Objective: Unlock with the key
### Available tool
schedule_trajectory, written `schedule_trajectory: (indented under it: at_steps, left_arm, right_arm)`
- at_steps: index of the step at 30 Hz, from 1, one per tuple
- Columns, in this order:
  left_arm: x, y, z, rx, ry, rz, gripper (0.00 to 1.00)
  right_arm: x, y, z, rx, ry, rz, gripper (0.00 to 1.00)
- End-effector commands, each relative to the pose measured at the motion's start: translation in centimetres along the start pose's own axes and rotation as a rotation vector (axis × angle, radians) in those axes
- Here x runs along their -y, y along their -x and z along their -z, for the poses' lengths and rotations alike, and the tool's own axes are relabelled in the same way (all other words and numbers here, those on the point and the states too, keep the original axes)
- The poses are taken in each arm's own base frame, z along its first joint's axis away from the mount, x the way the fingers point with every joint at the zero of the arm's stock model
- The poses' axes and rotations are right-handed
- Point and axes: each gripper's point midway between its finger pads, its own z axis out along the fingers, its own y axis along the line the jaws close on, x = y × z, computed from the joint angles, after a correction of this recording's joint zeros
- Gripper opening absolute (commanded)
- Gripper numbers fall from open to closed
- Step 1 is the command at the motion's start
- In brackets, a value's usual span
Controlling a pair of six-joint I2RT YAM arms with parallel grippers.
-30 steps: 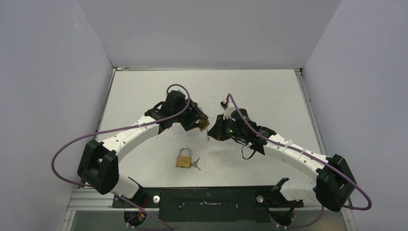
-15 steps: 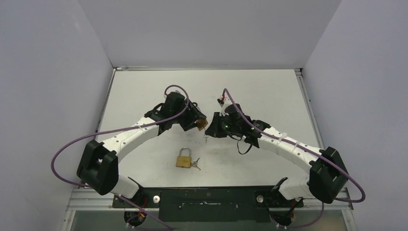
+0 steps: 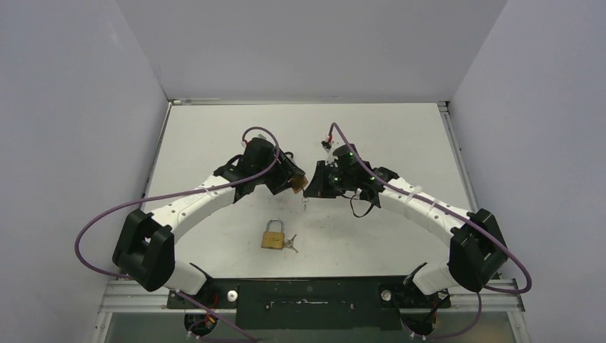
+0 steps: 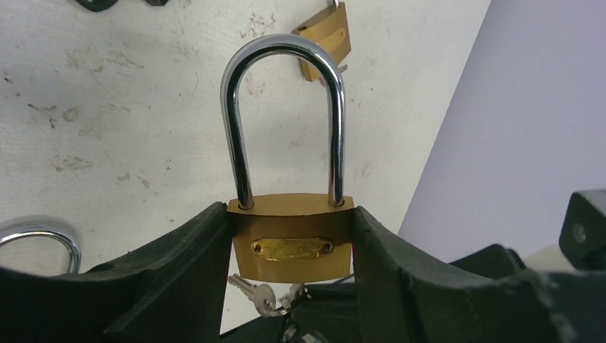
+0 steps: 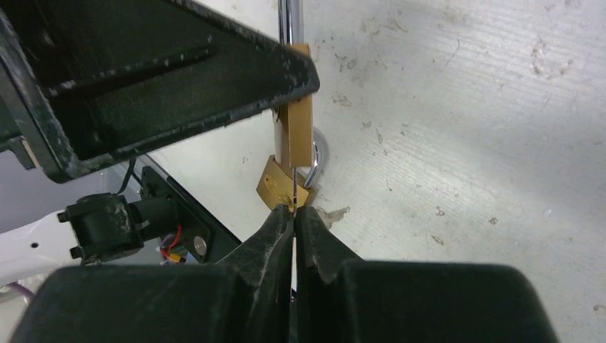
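Note:
My left gripper (image 3: 295, 183) is shut on the brass body of a padlock (image 4: 291, 239) and holds it above the table. Its steel shackle (image 4: 282, 107) is seated in the body. My right gripper (image 5: 294, 214) is shut on a thin key (image 5: 294, 187) whose blade meets the underside of the held padlock (image 5: 296, 136). In the top view the right gripper (image 3: 309, 191) sits right against the left one. A spare key (image 4: 254, 291) dangles under the padlock.
A second brass padlock (image 3: 272, 237) lies on the white table (image 3: 400, 136) near the front with small keys (image 3: 289, 245) beside it. It also shows in the left wrist view (image 4: 325, 39). Grey walls enclose the table on three sides.
My right arm has only shifted and turned a little beside the left gripper, and the key is still at the held padlock. The left arm has barely moved.

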Motion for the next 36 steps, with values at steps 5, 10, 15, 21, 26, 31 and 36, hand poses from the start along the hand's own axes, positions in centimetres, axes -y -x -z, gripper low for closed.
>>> schedule_trajectory:
  at_steps: [5, 10, 15, 21, 26, 31, 36]
  left_arm:
    - [5.7, -3.1, 3.8, -0.146, -0.225, -0.059, 0.08]
    - [6.3, -3.2, 3.8, -0.157, -0.252, -0.034, 0.07]
    - [7.3, -3.2, 4.3, -0.162, -0.297, 0.016, 0.06]
    - [8.6, -2.8, 5.4, -0.147, -0.35, 0.044, 0.05]
    - [9.7, -2.1, 6.2, -0.109, -0.449, 0.054, 0.05]
    - [11.4, -1.0, 8.1, -0.038, -0.602, 0.056, 0.05]
    - [13.6, -0.3, 10.2, -0.002, -0.722, 0.039, 0.05]
  right_arm:
    - [-0.7, 5.1, 3.1, 0.114, 0.204, 0.091, 0.0]
    - [-0.7, 5.2, 2.9, 0.106, 0.2, 0.044, 0.0]
    - [0.2, 5.9, 2.0, 0.173, 0.133, -0.009, 0.0]
    - [-1.2, 7.1, 2.3, 0.281, 0.209, -0.131, 0.0]
    - [-4.0, 8.2, 4.7, 0.336, 0.404, -0.278, 0.0]
    - [-5.6, 8.0, 7.3, 0.341, 0.582, -0.443, 0.0]
    - [-6.4, 7.7, 8.9, 0.341, 0.676, -0.543, 0.0]
